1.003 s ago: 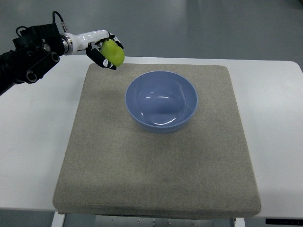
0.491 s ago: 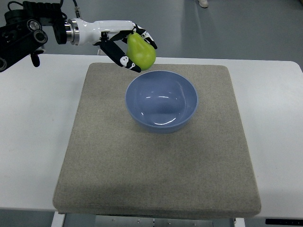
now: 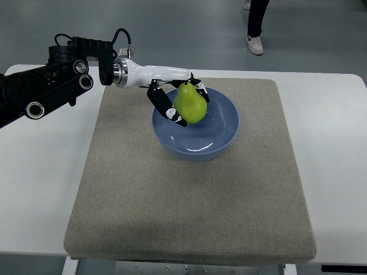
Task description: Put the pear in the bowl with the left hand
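Note:
A green pear is held in my left hand, whose black and white fingers are curled around it. The arm reaches in from the left edge of the top view. Hand and pear hang over the left part of a blue bowl, above its inside. The bowl stands on a grey mat in the middle of the white table. I cannot tell whether the pear touches the bowl's floor. No right arm shows.
A person's leg and shoe stand on the floor beyond the table's far edge. The mat covers most of the table's middle, with bare white table to either side.
My left hand has carried the pear to the right and nearer, from beyond the mat's far left corner to over the bowl's left part. A person's leg has come into view.

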Motion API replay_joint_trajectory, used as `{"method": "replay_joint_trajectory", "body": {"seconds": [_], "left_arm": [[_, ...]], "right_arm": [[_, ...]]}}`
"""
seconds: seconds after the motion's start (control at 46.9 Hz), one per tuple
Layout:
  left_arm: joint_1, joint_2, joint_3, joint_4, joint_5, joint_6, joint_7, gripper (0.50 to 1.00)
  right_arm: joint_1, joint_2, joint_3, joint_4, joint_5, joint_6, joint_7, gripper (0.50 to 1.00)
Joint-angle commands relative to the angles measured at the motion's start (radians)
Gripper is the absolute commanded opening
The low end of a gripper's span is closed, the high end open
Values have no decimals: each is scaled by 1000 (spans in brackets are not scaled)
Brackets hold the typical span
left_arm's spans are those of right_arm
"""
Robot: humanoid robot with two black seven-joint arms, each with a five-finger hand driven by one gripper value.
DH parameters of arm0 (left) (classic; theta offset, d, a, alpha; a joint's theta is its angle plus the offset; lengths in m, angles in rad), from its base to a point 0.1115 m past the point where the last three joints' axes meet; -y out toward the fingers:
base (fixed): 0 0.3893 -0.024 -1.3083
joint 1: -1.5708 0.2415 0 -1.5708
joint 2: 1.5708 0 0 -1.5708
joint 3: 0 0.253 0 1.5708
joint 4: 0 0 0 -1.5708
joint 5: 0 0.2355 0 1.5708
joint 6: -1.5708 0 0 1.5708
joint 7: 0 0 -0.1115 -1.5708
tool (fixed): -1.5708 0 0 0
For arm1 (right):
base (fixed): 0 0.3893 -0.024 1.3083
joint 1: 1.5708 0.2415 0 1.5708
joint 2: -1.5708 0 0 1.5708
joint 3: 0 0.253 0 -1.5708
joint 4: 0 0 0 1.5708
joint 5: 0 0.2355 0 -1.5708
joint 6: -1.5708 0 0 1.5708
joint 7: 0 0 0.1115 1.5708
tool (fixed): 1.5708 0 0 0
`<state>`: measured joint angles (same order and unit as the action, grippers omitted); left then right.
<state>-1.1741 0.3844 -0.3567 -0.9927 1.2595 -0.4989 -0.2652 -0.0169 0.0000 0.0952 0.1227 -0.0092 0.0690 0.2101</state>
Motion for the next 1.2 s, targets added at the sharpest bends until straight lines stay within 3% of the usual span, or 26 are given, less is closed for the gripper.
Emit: {"method": "replay_joint_trajectory", "body": {"seconds": [0.0,0.043,0.128,0.213,0.491,0.683,0.96,1.174], "left_arm": [[5,-7,2,-1,1,0,0,655],[7,-7,4,-1,1,0,0,775],[7,-13,9,-1,1,0,0,923],[8,-15,7,0,3,-1,1,990],[5,-13,5,8,-43,3,1,994],[-22,-1,-4,16,-210,5,6,994],[-70,88,-14,78,-451,5,20,996],[-65,90,-21,195,-653,-1,27,994]], "right_arm": [[0,0,1,0,0,0,0,926],[0,0,0,0,0,0,0,926],[0,0,0,0,0,0,0,926],[0,0,0,0,0,0,0,926],[0,0,0,0,0,0,0,926],[0,0,0,0,0,0,0,926],[0,0,0,0,0,0,0,926],[0,0,0,0,0,0,0,926]]}}
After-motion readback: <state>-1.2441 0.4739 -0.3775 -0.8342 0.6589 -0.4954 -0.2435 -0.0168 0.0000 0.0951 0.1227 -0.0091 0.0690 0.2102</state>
